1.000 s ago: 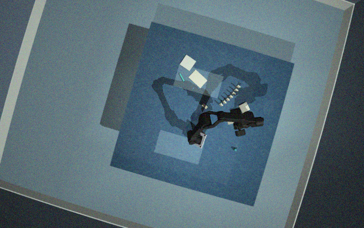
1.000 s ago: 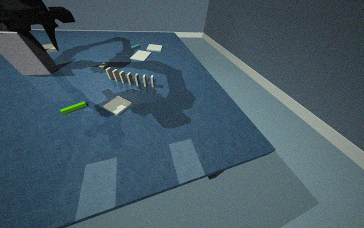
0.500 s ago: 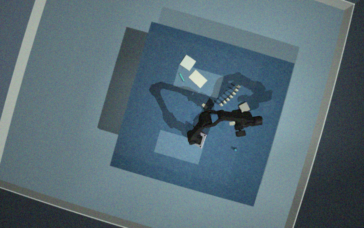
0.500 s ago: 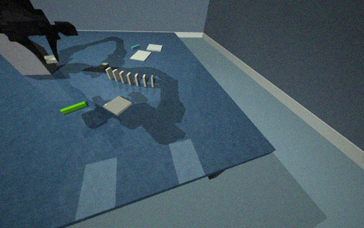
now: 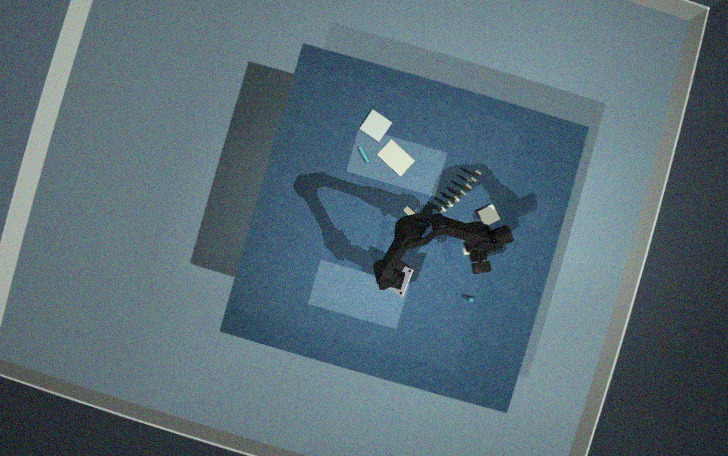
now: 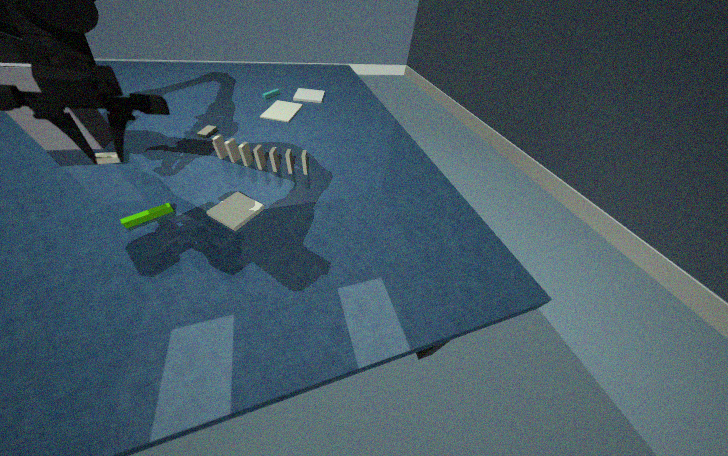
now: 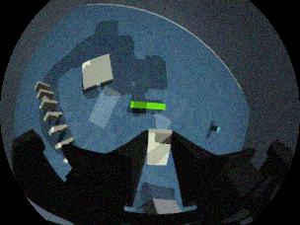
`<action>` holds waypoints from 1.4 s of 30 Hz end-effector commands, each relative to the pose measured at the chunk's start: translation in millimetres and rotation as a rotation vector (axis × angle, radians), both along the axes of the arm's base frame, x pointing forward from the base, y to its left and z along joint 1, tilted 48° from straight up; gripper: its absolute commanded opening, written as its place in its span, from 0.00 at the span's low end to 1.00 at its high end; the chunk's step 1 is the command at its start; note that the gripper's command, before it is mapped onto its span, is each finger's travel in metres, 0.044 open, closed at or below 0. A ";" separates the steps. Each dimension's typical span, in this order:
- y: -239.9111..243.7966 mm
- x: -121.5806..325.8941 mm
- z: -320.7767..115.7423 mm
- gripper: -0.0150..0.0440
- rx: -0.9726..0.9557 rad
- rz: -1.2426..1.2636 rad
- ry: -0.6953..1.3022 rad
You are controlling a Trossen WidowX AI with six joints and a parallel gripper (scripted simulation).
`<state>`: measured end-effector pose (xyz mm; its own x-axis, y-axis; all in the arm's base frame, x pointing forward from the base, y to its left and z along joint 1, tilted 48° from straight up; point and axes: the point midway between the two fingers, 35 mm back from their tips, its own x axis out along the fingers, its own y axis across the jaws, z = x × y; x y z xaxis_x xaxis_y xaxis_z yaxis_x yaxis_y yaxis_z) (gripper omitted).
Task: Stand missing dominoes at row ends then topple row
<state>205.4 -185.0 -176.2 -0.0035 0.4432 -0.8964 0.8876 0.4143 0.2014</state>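
Note:
Several cream dominoes [image 5: 456,199] [image 6: 245,153] [image 7: 48,105] stand upright in a slightly curved row. One loose domino [image 5: 409,211] [image 6: 206,131] lies flat just beyond the row's far-left end in the exterior view; I cannot make it out in the wrist view. My gripper [image 6: 107,156] [image 7: 160,134] is shut on another cream domino [image 5: 465,251] [image 6: 111,160] [image 7: 157,157]. It holds this domino roughly level, apart from the row, to the left of it in the exterior view. Its height above the table is hard to tell.
A square cream tile [image 5: 488,214] [image 6: 235,210] [image 7: 98,71] lies near the row. A green bar [image 6: 146,215] [image 7: 148,106] lies beside it. Two flat pale tiles [image 5: 375,125] [image 5: 396,157] and a teal stick [image 5: 363,154] [image 6: 271,93] lie farther off. A small teal object [image 5: 470,298] [image 7: 217,129] stands apart.

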 end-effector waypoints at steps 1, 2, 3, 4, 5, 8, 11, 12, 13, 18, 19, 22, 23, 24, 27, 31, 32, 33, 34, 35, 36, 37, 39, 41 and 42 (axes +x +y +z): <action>3.6 -1.2 -9.6 0.44 -0.064 0.001 0.007; 4.1 -1.2 -12.1 0.44 -0.082 0.002 0.006; 4.7 -1.3 -14.4 0.44 -0.100 0.002 0.006; 5.2 -1.3 -16.7 0.44 -0.118 0.002 0.005; 5.7 -1.3 -18.8 0.44 -0.136 0.001 0.004; 7.2 -0.6 -23.3 0.44 -0.190 -0.003 0.001; 8.5 0.0 -27.2 0.44 -0.244 -0.009 -0.004; 9.0 0.2 -28.3 0.44 -0.261 -0.011 -0.006; 9.4 0.4 -29.3 0.44 -0.279 -0.014 -0.009; 11.4 0.6 -33.8 0.44 -0.366 -0.029 -0.026; 11.8 0.6 -34.5 0.44 -0.383 -0.032 -0.030; 13.0 0.5 -35.8 0.44 -0.434 -0.043 -0.044; 13.4 0.5 -36.0 0.44 -0.451 -0.047 -0.050; 13.8 0.4 -36.1 0.44 -0.468 -0.052 -0.055; 14.9 0.3 -35.6 0.44 -0.517 -0.066 -0.072; 16.4 0.1 -33.3 0.44 -0.581 -0.089 -0.099; 16.7 0.0 -32.5 0.44 -0.597 -0.095 -0.106; 17.1 -0.1 -31.5 0.44 -0.613 -0.101 -0.114; 17.5 -0.2 -30.4 0.44 -0.628 -0.107 -0.121; 17.9 -0.3 -29.2 0.44 -0.643 -0.114 -0.129; 18.2 -0.4 -27.9 0.44 -0.658 -0.121 -0.137; 18.6 -0.5 -26.5 0.44 -0.673 -0.128 -0.146; 19.4 -0.8 -23.3 0.44 -0.703 -0.142 -0.163; 20.2 -1.1 -19.6 0.44 -0.732 -0.158 -0.181; 20.6 -1.2 -17.6 0.44 -0.746 -0.166 -0.191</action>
<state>205.9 -166.4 -199.1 0.1753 -0.2555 -0.9508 0.9229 0.3789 0.0684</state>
